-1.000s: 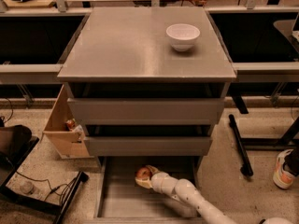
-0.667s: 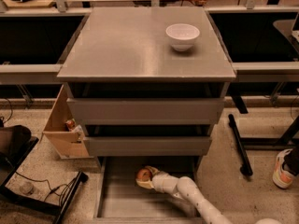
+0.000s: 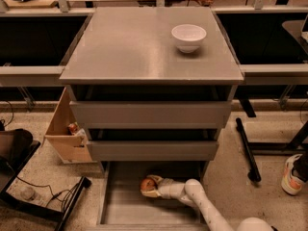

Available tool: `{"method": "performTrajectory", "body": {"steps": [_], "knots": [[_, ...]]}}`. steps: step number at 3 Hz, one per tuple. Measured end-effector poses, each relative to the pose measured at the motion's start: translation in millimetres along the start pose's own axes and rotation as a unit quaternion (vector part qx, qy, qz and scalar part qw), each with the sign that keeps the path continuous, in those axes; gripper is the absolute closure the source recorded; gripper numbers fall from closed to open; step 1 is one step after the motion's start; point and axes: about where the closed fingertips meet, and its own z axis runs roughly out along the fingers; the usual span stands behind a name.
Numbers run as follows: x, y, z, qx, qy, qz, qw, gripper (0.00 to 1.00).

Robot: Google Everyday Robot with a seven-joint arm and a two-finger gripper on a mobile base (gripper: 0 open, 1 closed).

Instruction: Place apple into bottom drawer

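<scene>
In the open wide grey metal bottom drawer (image 3: 126, 209), the white arm's gripper (image 3: 153, 187) holds its jaws clamped on the small round red-and-yellow apple (image 3: 147, 184), which lies at nine o'clock from the wrist, so I judge only release is needed.

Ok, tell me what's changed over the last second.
No visible change. The gripper stays low at the back of the grey metal bottom drawer, jaws around the small round red apple. The white bowl on the cabinet top has not moved.

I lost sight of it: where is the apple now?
Bottom centre of the camera view: the apple is held in the gripper, inside the bottom drawer near its back.
</scene>
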Motion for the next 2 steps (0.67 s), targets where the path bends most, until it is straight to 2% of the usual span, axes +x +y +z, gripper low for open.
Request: {"method": "performTrajectory", "body": {"steps": [1,2], "knots": [[13,9,4,-0.028,-0.004,0.007,0.9996,1.0],[19,23,8,-0.05,-0.005,0.001,0.9987,1.0]]}}
